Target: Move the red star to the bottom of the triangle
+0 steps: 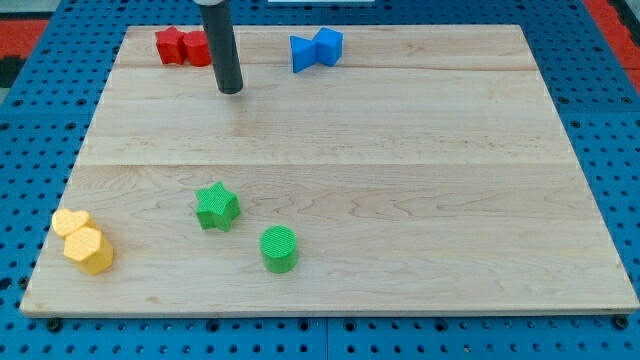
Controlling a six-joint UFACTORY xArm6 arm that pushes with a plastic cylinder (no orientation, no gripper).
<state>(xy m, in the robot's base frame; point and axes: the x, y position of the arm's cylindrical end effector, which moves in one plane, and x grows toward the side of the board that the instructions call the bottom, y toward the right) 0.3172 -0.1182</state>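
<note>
The red star point(168, 45) lies at the board's top left corner, touching a red cylinder point(196, 48) on its right. The blue triangle point(304, 53) lies at the top middle, touching a blue cube point(329, 44) on its right. My tip point(231, 90) rests on the board just below and to the right of the red pair, and left of the blue triangle. The rod hides the right edge of the second red block.
A green star point(216, 206) and a green cylinder point(279, 249) lie at the lower middle. A yellow heart point(70, 222) and a yellow hexagon point(90, 251) sit together at the bottom left corner of the wooden board point(420, 160).
</note>
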